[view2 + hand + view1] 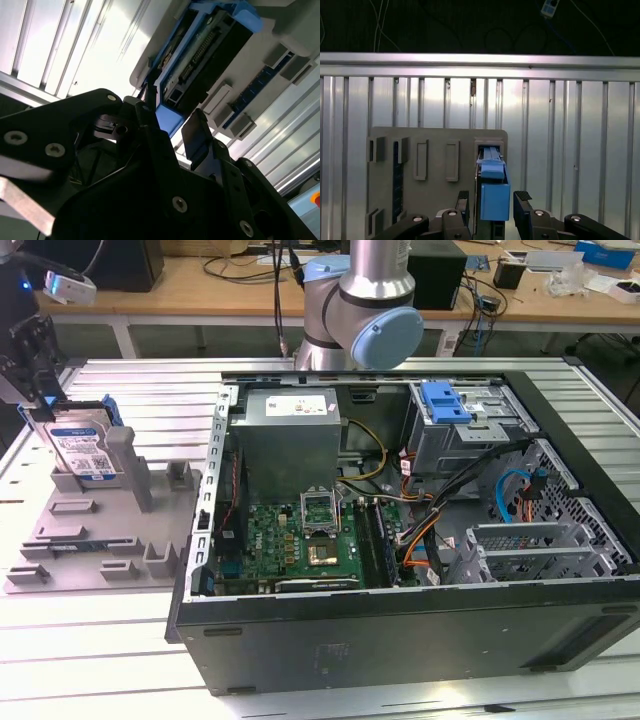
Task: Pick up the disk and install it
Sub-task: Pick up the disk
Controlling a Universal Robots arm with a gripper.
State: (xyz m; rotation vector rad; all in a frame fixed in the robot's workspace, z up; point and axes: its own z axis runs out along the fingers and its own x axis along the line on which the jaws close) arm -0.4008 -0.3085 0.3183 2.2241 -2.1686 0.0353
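1 open computer case [400,640] takes up the exterior view's right, right beside the gray fixture plate [70,540] where the disk [85,452] stands upright in its slot. The gripper [492,199] straddles the disk's blue edge, jaws apart (slim gaps show beside the 2 fingers [521,200]). Closing centred and square on the flat faces should keep it from tilting.
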